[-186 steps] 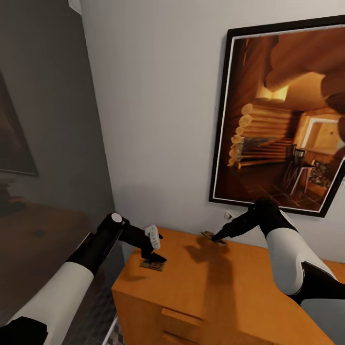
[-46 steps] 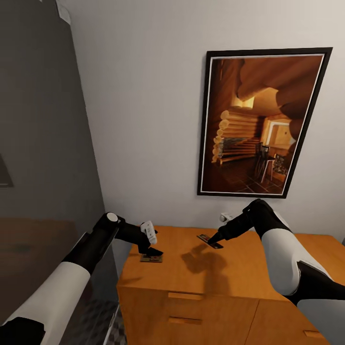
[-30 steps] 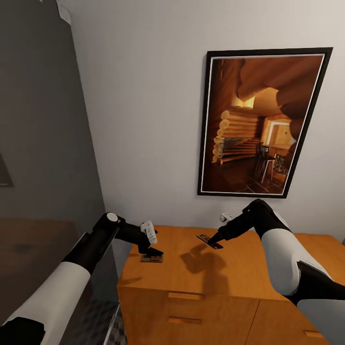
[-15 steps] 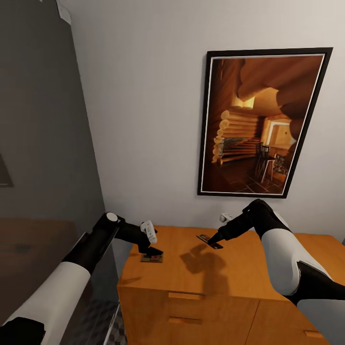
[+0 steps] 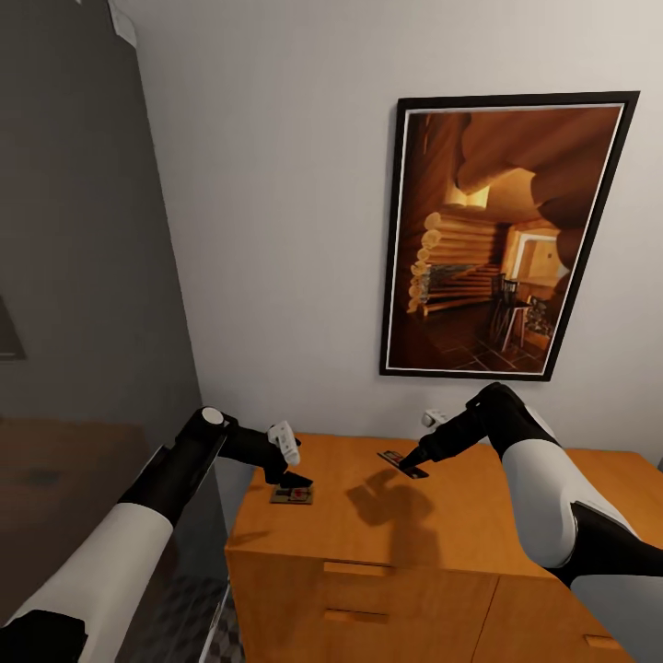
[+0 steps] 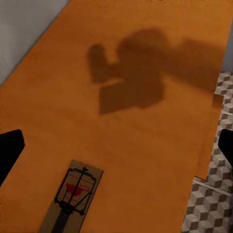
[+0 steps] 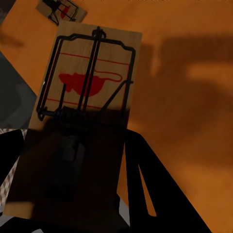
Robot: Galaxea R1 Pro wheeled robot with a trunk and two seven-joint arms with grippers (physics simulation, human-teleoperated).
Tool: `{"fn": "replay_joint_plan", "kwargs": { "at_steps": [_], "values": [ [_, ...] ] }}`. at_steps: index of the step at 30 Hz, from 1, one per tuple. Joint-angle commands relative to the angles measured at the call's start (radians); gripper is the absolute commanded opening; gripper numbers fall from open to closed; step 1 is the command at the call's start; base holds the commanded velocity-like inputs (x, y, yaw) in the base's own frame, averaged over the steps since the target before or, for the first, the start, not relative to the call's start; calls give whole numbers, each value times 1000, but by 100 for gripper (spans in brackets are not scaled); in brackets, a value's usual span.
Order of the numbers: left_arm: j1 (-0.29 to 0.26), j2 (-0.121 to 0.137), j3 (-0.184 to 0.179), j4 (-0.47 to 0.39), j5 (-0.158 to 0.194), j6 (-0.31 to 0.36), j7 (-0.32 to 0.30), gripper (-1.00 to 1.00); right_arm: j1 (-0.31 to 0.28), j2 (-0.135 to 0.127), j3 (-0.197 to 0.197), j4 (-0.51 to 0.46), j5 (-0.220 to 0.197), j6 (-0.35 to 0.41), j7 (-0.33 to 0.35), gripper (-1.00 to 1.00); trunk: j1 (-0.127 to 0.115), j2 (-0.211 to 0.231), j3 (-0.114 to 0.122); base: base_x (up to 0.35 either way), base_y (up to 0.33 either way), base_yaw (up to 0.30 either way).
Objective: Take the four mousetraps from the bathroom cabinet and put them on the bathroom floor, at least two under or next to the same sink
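An orange-brown cabinet [image 5: 368,525] stands against the wall. My right gripper [image 5: 414,458] is shut on one mousetrap [image 5: 402,463] and holds it a little above the cabinet top, over its own shadow. The right wrist view shows that mousetrap [image 7: 90,82] close up between the dark fingers [image 7: 145,189]. A second mousetrap [image 5: 292,495] lies flat near the cabinet's left front corner. My left gripper [image 5: 296,480] hovers just over it, open. In the left wrist view this mousetrap [image 6: 73,194] lies between the spread fingertips [image 6: 10,145].
A large framed picture [image 5: 502,230] hangs on the wall above the cabinet. A dark glass partition [image 5: 83,322] stands to the left. Cube-patterned floor tiles [image 6: 213,204] show beside the cabinet's edge. Drawer fronts with bar handles [image 5: 354,615] face me.
Since six seconds ago the view has pulled back and the right gripper has kept its mousetrap above the cabinet top. Over the last second and a half both arms have hardly moved.
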Motion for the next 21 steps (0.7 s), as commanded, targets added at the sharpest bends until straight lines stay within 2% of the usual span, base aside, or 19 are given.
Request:
{"fn": "replay_joint_plan", "kwargs": {
  "at_steps": [1, 18, 21],
  "values": [
    [0, 0, 0, 0, 0, 0, 0, 100, 0, 0, 0, 0, 0, 6, 4, -100, 0, 0, 0, 0, 0, 0],
    [0, -1, 0, 0, 0, 0, -1, 100, 0, 5, 0, 1, 0, 7, 4, -100, 0, 0, 0, 0, 1, 0],
    [0, -1, 0, 0, 0, 0, 0, 100, 0, 6, 0, 1, 0, 7, 4, -100, 0, 0, 0, 63, 111, 0]
  ]
}}
